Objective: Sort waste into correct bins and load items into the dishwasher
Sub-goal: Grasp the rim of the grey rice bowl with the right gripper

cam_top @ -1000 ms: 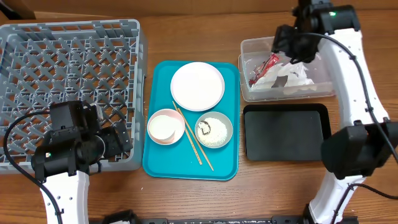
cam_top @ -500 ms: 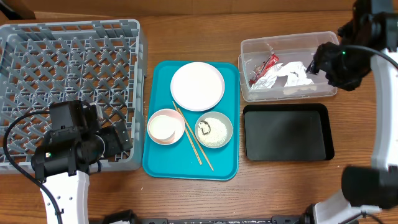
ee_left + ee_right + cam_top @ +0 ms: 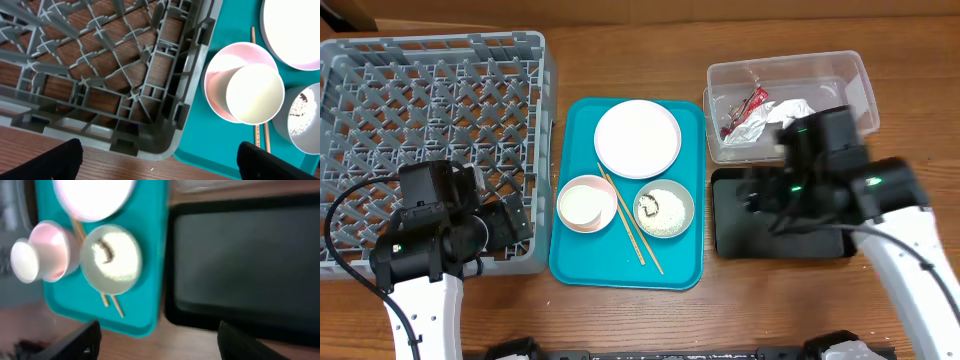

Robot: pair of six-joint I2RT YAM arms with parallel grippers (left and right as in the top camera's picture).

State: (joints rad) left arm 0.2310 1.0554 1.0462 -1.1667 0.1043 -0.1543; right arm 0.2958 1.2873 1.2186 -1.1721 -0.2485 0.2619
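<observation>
Wooden desk [image 3: 620, 60], little else in the room shows.

Right claw [image 3: 157, 342]: fingers spread wide, nothing between them, touching nothing. It hangs over the black tray [image 3: 760, 240], which is bare. The overhead view of it is blurred.

Just behind it, the clear tub [image 3: 850, 80] holds the red wrapper [image 3: 745, 108] and the napkin [image 3: 790, 112]. Dry rubbish looks sorted, so I'd guess the black tray is for food scraps.

Next out is the teal tray [image 3: 570, 265]. The grey bowl [image 3: 665, 209] has the rice [image 3: 112, 265] and brown lump [image 3: 104, 250] in it, probably the next target given where the claw sits.

The chopsticks [image 3: 630, 225] lie diagonally between that bowl and the pink bowl [image 3: 587, 204], the cup [image 3: 255, 94] sits inside the pink one, and the white plate [image 3: 637, 138] is behind. No dishes are loaded yet.

Left claw [image 3: 165, 165]: fully apart and empty, over the dish rack [image 3: 430, 60] at the corner next to the pink bowl — well placed to ferry dishes across, I'd say.
</observation>
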